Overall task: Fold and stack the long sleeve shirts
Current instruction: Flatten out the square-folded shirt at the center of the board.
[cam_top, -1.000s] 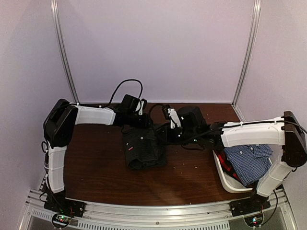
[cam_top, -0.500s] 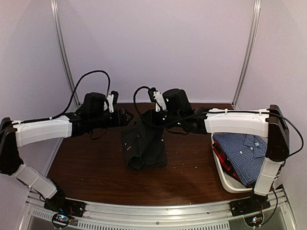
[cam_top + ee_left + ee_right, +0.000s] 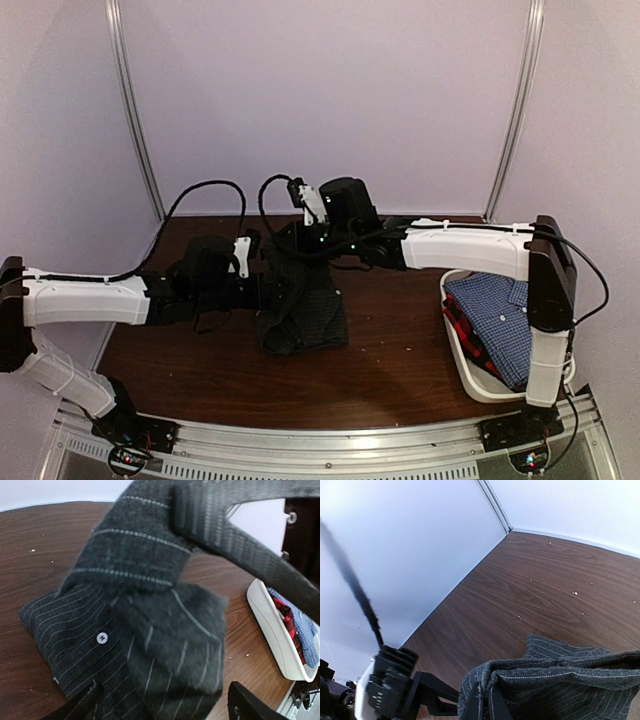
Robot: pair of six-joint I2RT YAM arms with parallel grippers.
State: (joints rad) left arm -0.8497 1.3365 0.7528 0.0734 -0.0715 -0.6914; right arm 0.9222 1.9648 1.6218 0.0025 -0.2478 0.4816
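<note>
The fingers (image 3: 91, 702) of your left gripper (image 3: 262, 292) stand spread wide with nothing between them, just beside the left edge of the black pinstriped shirt (image 3: 305, 318). Those of your right gripper (image 3: 298, 238) are clenched on a fold of that same shirt, holding it raised above the far side of the bundle. The shirt lies partly folded mid-table (image 3: 400, 345), well apart from the white tub (image 3: 468, 384) on the right, where the blue check shirt (image 3: 500, 312) lies over the red one (image 3: 460, 328).

Watch the right pinch first. It seems to have only an edge of cloth (the right wrist view shows little fabric past the pads), so a quick swing could let it slip and the fold would collapse. With your left gripper free, nothing pins the lower layers. Pull the raised strip sideways and the whole bundle may slide across the wood and lose its folds. The open left fingers are raised by the lifted cloth, and driving them forward could snag a loose layer. Both wrists are also close over the shirt, so crossing their paths risks a knock.
</note>
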